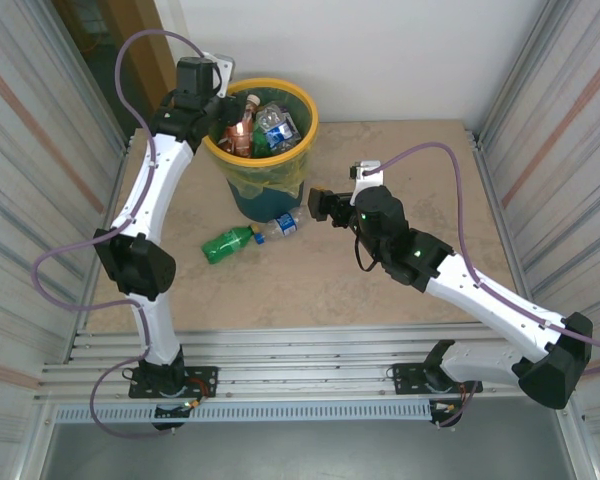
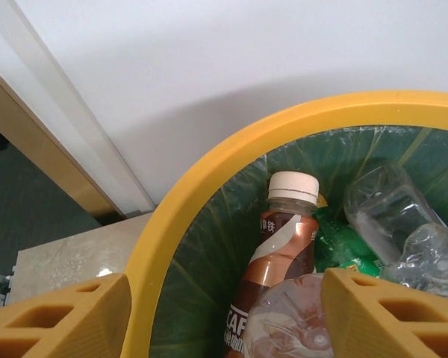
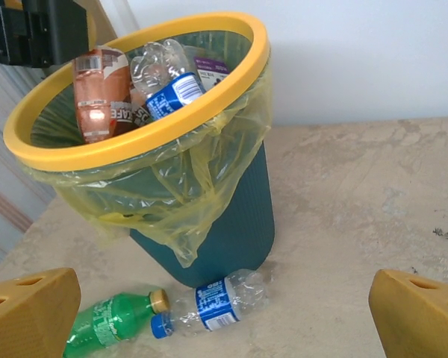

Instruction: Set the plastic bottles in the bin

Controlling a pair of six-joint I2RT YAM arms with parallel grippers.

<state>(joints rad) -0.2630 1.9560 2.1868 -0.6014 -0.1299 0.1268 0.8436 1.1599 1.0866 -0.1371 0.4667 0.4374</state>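
Note:
The bin [image 1: 305,110] stands at the back left, its yellow rim [image 2: 209,171] around several plastic bottles. Among them are a brown bottle [image 2: 284,239] with a white cap and a crushed clear bottle [image 2: 291,321]. My left gripper [image 2: 224,298] hangs open over the bin's left rim, one finger outside it and one over the bottles, holding nothing. On the table in front of the bin [image 3: 172,127] lie a green bottle [image 3: 108,324] and a clear bottle with a blue label [image 3: 216,302]. My right gripper [image 3: 225,298] is open above and just right of them, empty.
Corrugated metal walls close in both sides of the table [image 1: 380,290], and a white wall stands behind the bin. Bare beige tabletop lies to the right of the bin and in front of the two lying bottles. A metal rail [image 1: 300,345] runs along the near edge.

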